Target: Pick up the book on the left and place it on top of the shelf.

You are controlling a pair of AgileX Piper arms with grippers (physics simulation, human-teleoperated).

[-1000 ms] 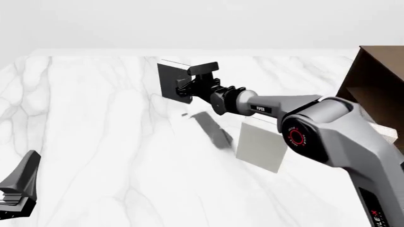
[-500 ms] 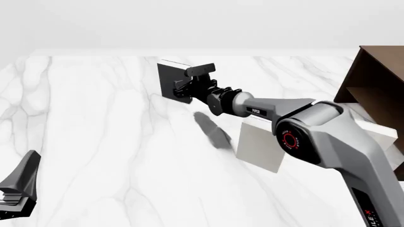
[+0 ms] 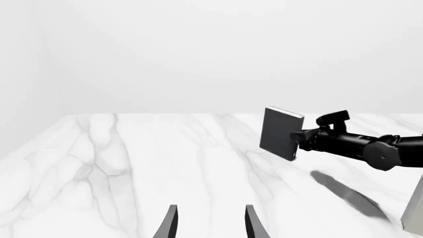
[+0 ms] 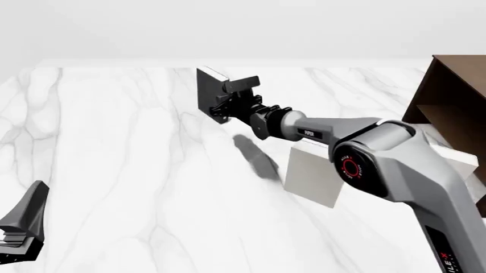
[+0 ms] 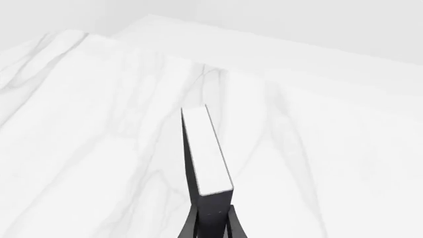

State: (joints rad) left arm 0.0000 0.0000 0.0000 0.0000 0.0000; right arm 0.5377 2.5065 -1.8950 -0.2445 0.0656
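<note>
The dark charcoal book [image 4: 208,92] with white page edges hangs upright above the table; its shadow lies apart from it on the marble. My right gripper [image 4: 225,103] is shut on the book's near edge. In the right wrist view the fingers [image 5: 229,224] clamp the book [image 5: 206,153] from both sides. The left wrist view shows the book [image 3: 281,133] held by the right gripper [image 3: 298,139]. The dark brown shelf [image 4: 458,94] stands at the far right. My left gripper [image 4: 21,228] rests low at the near left, open and empty, its fingers [image 3: 170,224] apart.
A light grey-white book [image 4: 313,173] stands upright under the right arm and shows at the edge of the left wrist view [image 3: 415,214]. Another pale book [image 4: 454,158] sits by the shelf's foot, partly hidden by the arm.
The right gripper has carried the dark book slightly up and to the right. The left arm has not moved.
</note>
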